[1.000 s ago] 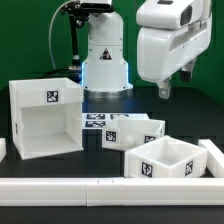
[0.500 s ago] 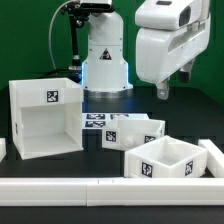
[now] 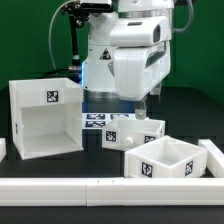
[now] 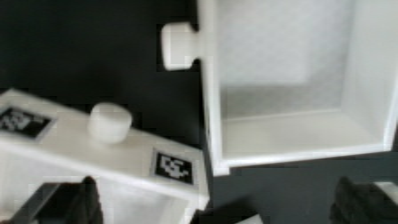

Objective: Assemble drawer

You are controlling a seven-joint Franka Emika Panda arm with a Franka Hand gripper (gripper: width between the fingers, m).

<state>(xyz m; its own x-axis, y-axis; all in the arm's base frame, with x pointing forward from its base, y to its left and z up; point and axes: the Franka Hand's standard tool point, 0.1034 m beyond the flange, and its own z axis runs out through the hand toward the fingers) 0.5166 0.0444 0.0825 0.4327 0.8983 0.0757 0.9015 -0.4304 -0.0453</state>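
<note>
The drawer's large white cube housing (image 3: 45,118) stands at the exterior view's left, its open side facing the front. One small tray (image 3: 135,132) lies in the middle and a second tray (image 3: 165,158) in front of it to the right. My gripper (image 3: 143,110) hangs open and empty just above the middle tray. In the wrist view an open tray (image 4: 294,80) with a round knob (image 4: 176,45) lies beside a tagged tray (image 4: 125,150) with its own knob (image 4: 107,120). My gripper (image 4: 222,205) has its dark fingers (image 4: 71,203) wide apart above them.
The marker board (image 3: 97,122) lies flat on the black table between the housing and the middle tray. A white rail (image 3: 110,186) runs along the front edge and a white block (image 3: 212,155) sits at the right. The robot base (image 3: 100,60) stands behind.
The gripper has moved from the exterior view's upper right to the left and down, and now hangs over the middle tray. The drawer parts have not moved.
</note>
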